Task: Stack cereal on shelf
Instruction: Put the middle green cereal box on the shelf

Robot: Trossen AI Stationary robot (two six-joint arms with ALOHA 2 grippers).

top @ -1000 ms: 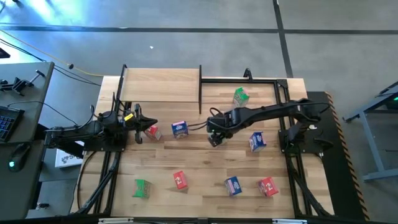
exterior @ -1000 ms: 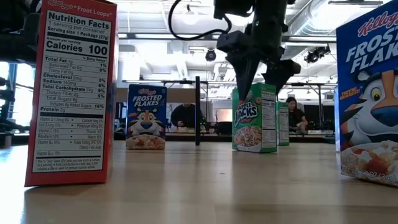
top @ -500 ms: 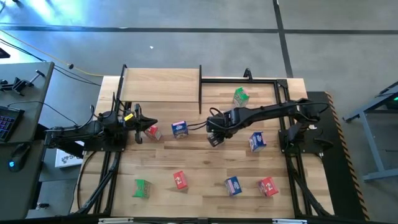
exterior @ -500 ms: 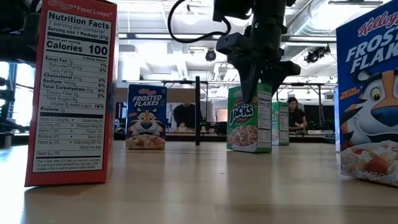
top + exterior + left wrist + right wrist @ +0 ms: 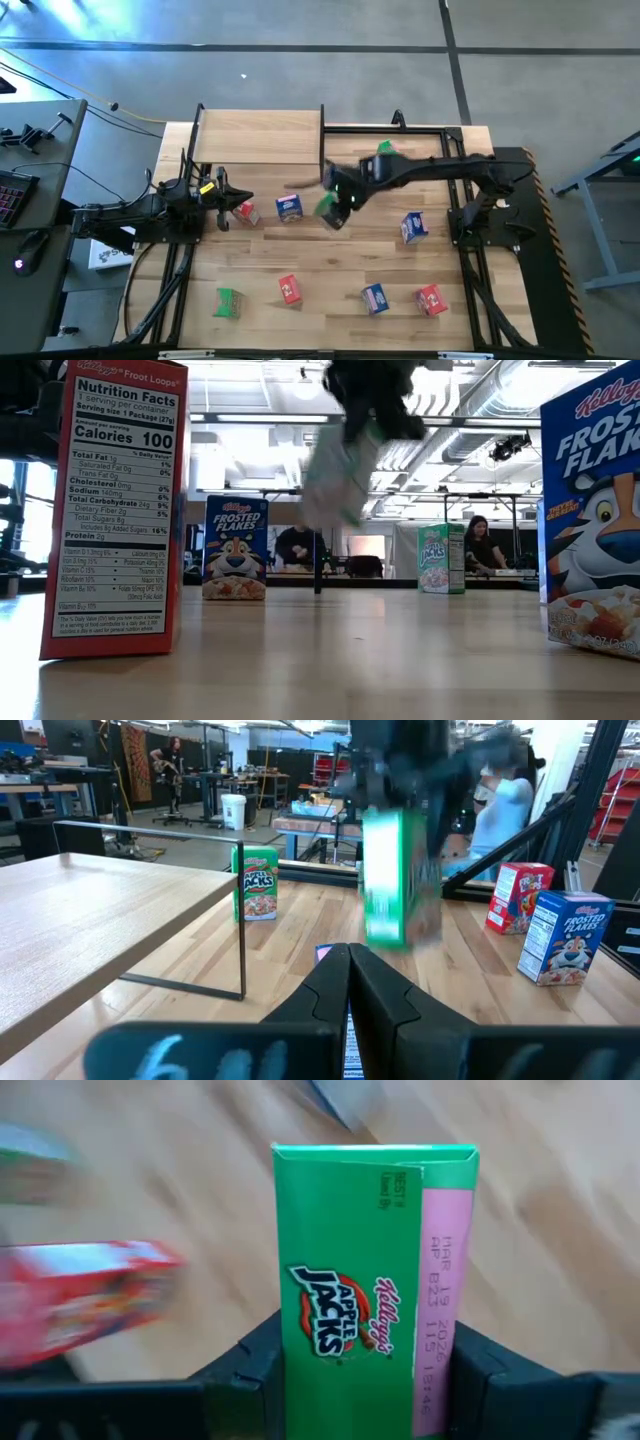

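Note:
My right gripper is shut on a green Apple Jacks cereal box, held in the air over the table's middle, just off the near right corner of the shelf. The shelf is a light plank with thin black posts at the table's far left. A second green box stands upright on the table behind my right arm. My left gripper waits shut at the table's left side, beside a red box. My right gripper pinches the green box by two opposite sides at its upper end, one finger on each side. The fingers come from above, pointing down. The box hangs below them, tilted and lifted clear of the table.
Loose boxes stand on the table: blue and blue in the middle, red, green, blue and red along the near side. A black shelf frame runs along the far right. People sit beyond the table.
My right gripper has shut on the green box, which stood upright on the table. It has lifted the box clear and carried it up and toward the table's far left, toward the shelf. The box now hangs tilted.

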